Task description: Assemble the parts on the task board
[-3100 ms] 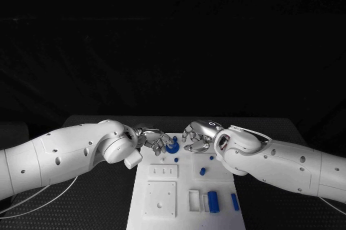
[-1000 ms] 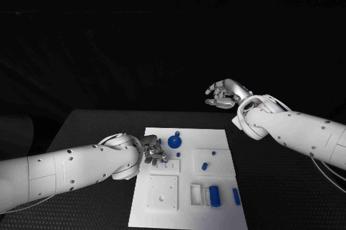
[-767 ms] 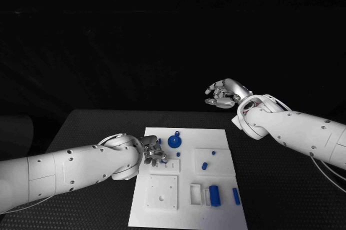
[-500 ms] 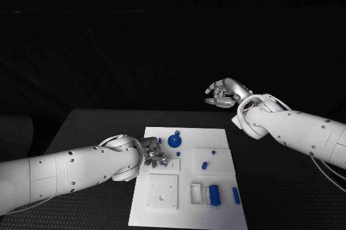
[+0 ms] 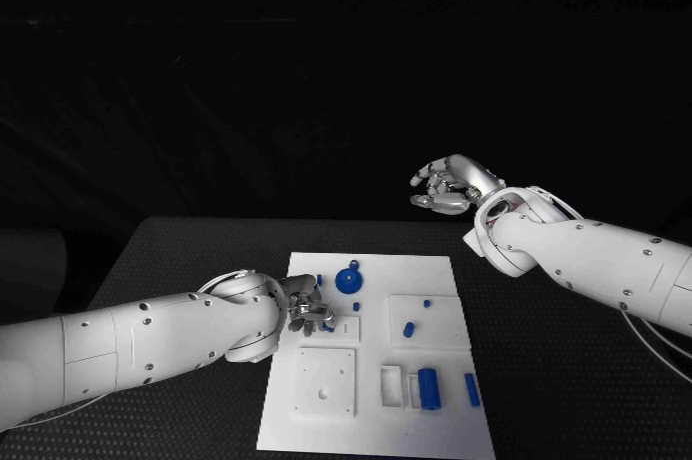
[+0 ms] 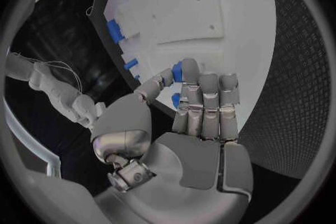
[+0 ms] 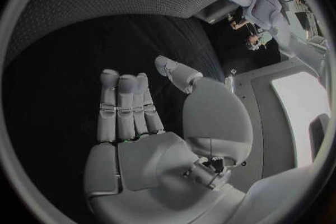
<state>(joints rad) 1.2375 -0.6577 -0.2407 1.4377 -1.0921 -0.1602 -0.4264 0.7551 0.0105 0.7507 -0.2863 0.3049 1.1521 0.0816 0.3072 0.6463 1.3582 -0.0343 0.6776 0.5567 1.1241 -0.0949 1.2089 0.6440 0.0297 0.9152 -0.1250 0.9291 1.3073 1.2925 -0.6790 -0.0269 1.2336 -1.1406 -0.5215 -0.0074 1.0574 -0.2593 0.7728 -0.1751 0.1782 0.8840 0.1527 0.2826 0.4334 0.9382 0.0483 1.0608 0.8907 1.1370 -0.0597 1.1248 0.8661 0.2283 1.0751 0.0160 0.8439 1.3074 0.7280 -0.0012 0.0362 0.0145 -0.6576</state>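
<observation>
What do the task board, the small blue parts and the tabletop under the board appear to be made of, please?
The task board looks like matte white plastic: even, dull, with cleanly cut recesses. The blue parts, such as the round blue part, also look like plastic, uniform in colour and smooth. The table seems covered in black textured matting, with a fine dotted weave; rubber or fabric, unclear.

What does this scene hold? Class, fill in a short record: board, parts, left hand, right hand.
board: white plate lying flat on the black table
parts: blue round piece at the far end; blue bars at the near end
left hand: low over the board, pinching a small blue part at its fingertips
right hand: raised beyond the table's far edge, fingers apart, holding nothing
</observation>
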